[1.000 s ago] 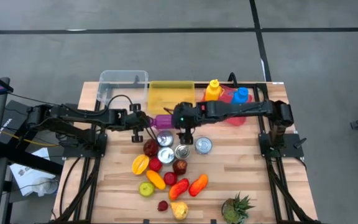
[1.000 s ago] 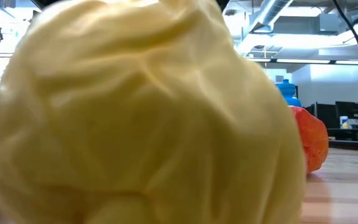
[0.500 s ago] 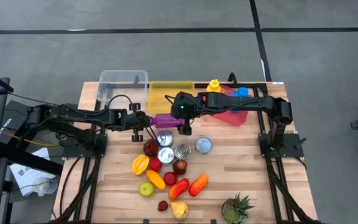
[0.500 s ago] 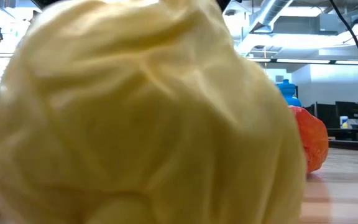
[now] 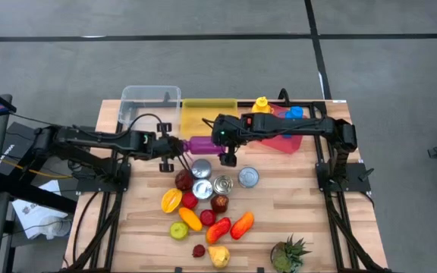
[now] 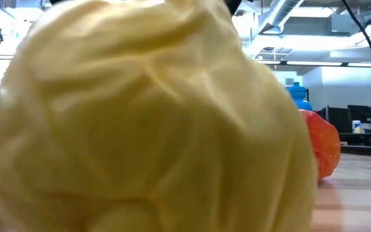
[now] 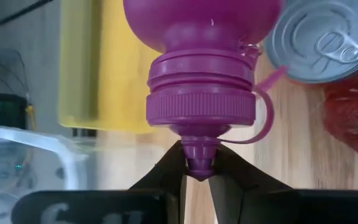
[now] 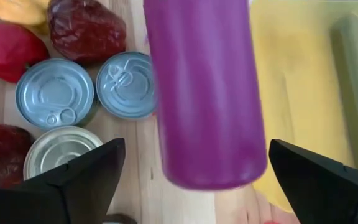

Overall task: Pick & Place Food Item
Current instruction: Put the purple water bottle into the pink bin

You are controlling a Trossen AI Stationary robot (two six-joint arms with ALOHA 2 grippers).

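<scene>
A purple squeeze bottle (image 5: 201,145) lies lengthwise between my two grippers, just in front of the yellow bin (image 5: 209,115). My left gripper (image 5: 176,145) is shut on the bottle's nozzle end. My right gripper (image 5: 227,152) is open at the bottle's other end. In the right wrist view its fingers stand wide on either side of the bottle's base (image 8: 211,168) without touching it. The low view is almost filled by a pale yellow fruit (image 6: 147,122) close to the camera. My left gripper pinches the tip of the purple bottle's nozzle (image 7: 197,163) between its two fingertips (image 7: 166,177), below the ribbed cap (image 7: 201,106). The fingers come from the table's left, slanting down, in line with the bottle. The bottle reaches away from them toward the right gripper.
Several cans (image 5: 202,188) and a heap of fruit and peppers (image 5: 192,218) lie in front of the bottle. A clear bin (image 5: 150,102) stands far left. A red bin (image 5: 285,135) at the far right has a yellow bottle (image 5: 260,108) and a blue bottle (image 5: 294,115). A pineapple (image 5: 288,254) lies near right.
My right arm has swung a little toward the table's far edge, its fingers staying around the bottle's base. My left gripper has risen slightly with the nozzle, still shut on it.
</scene>
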